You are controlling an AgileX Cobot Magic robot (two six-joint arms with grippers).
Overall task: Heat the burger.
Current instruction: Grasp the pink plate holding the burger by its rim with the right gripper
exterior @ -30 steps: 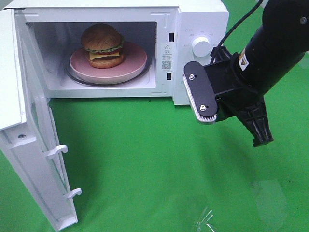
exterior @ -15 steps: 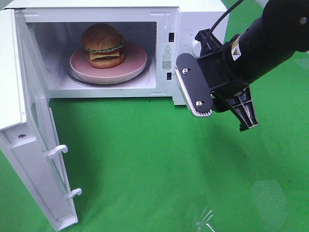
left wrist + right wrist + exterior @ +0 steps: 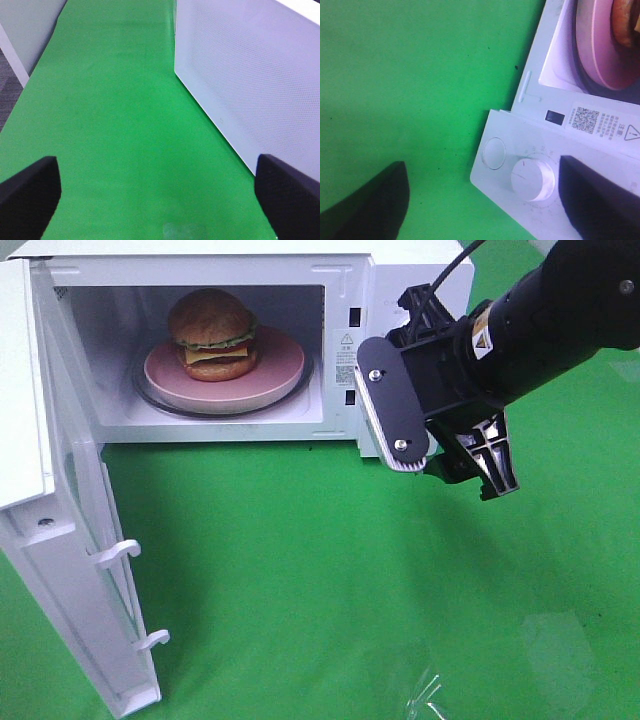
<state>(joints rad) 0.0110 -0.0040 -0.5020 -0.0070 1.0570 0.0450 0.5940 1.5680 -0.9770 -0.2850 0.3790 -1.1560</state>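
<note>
The burger [image 3: 212,335] sits on a pink plate [image 3: 283,368] on the turntable inside the white microwave [image 3: 410,265], whose door [image 3: 75,540] hangs wide open to the left. My right gripper [image 3: 453,475] hovers open just in front of the microwave's control panel, with nothing between its fingers. In the right wrist view the right gripper [image 3: 485,202] frames the timer knob [image 3: 532,179] and a round button [image 3: 493,153], with the plate [image 3: 600,50] and a sliver of burger [image 3: 627,20] at the edge. My left gripper [image 3: 159,200] is open over bare green cloth beside the microwave's outer wall [image 3: 250,75].
The open door juts toward the front left of the green cloth [image 3: 300,570]. A scrap of clear plastic film [image 3: 425,695] lies near the front edge. The right arm's cable [image 3: 450,275] loops over the microwave's top right corner.
The right gripper has opened wide and moved up and left, closer to the microwave's control panel. Burger, plate and door have not moved.
</note>
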